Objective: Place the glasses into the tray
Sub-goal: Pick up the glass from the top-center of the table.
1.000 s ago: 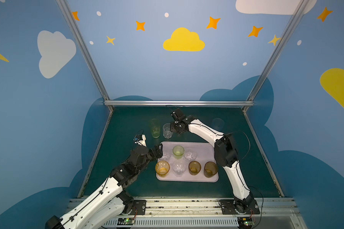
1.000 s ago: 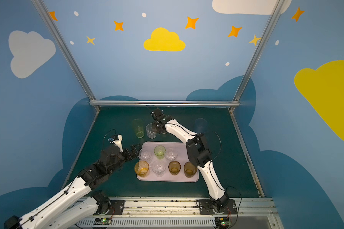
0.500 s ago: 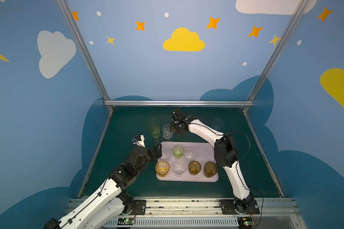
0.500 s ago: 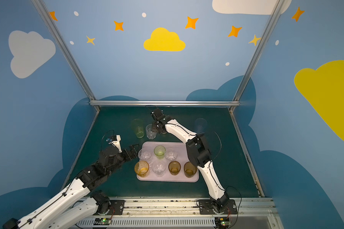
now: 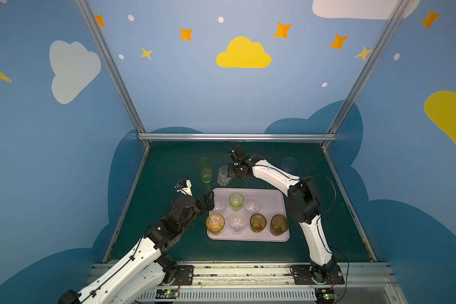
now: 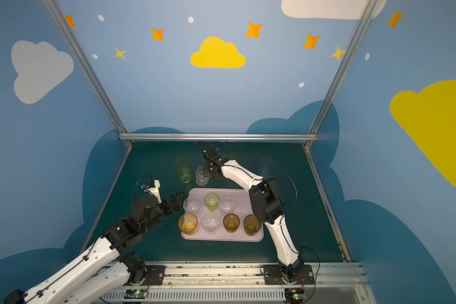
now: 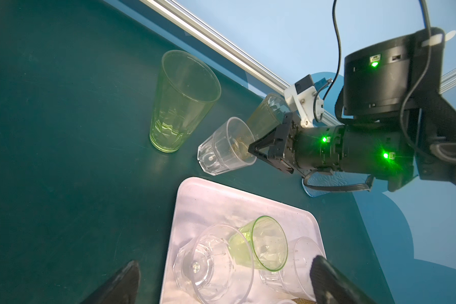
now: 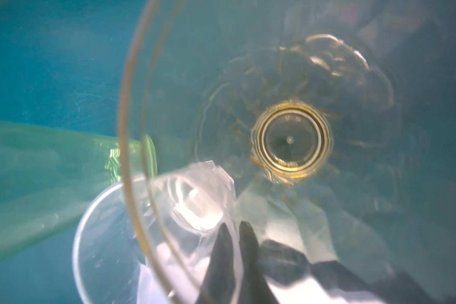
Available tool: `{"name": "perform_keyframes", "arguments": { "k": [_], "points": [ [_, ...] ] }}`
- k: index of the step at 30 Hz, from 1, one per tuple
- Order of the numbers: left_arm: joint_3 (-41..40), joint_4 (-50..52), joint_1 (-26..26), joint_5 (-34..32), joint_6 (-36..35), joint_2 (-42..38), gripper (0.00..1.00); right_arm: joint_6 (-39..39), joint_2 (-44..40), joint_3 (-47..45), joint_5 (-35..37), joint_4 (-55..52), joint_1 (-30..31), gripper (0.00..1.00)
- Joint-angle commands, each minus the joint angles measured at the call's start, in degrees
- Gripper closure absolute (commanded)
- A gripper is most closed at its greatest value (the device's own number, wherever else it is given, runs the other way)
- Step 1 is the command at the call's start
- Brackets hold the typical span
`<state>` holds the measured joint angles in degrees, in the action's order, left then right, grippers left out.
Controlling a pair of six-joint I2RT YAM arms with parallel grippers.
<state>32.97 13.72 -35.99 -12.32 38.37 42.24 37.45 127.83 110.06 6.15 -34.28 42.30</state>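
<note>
My right gripper (image 7: 251, 152) is pinched nearly closed on the rim of a short clear faceted glass (image 5: 223, 175). In the right wrist view my two dark fingers (image 8: 221, 258) show only the thin glass wall between them. That glass leans mouth-first toward my fingers on the dark green mat (image 5: 169, 163), just beyond the far left corner of the flat pale pink-lilac rectangular tray (image 5: 270, 196). I cannot tell whether its base has left the mat. Just beside it, on the side away from my arm, a tall green-tinted glass (image 5: 205, 170) stands upright. A taller brownish glass (image 7: 265, 115) stands right under my right wrist, hidden in both top views. A pale blue glass (image 5: 288, 164) stands well apart, near the far right of the mat. Seven glasses are upright on the tray. The far row has a clear tumbler (image 5: 219, 206), a small green tumbler (image 5: 236, 202) and a second clear tumbler (image 5: 252, 207). The near row has an amber tumbler (image 5: 215, 223), a third clear tumbler (image 5: 237, 223) and two brown tumblers (image 5: 258, 223) (image 5: 279, 224). My left gripper (image 6: 178, 201) has its jaws spread wide and holds nothing, level with the far row at the tray's left edge.
</note>
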Motion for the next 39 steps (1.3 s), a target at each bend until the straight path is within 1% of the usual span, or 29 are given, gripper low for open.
{"name": "perform_keyframes", "arguments": {
  "k": [1,8,14,18,23,29,39],
  "points": [
    [-0.6,0.2,0.3,-0.2,0.1,-0.4,0.00,-0.2,-4.4,-1.2,0.8,0.2,0.9,1.00],
    [-0.2,1.2,0.3,0.5,0.7,-1.0,0.00,-0.4,-7.8,-3.4,1.6,0.8,1.8,1.00],
    [-0.2,1.5,0.3,0.6,1.2,-2.1,0.00,-0.2,-11.5,-7.3,1.2,2.8,2.4,1.00],
    [0.0,1.7,0.2,1.0,1.6,-2.3,0.00,-0.5,-13.9,-9.3,2.3,2.9,3.0,1.00],
    [-0.3,1.0,0.3,0.8,1.9,-1.8,0.00,-0.7,-17.0,-12.6,3.4,4.1,3.2,1.00],
    [2.1,2.8,0.3,1.2,1.5,-0.7,0.00,-1.3,-21.0,-16.5,4.0,4.9,4.0,1.00],
    [3.3,1.9,0.3,5.3,3.1,0.1,0.00,-2.5,-30.2,-25.2,8.0,5.6,4.7,1.00]
  ]
}}
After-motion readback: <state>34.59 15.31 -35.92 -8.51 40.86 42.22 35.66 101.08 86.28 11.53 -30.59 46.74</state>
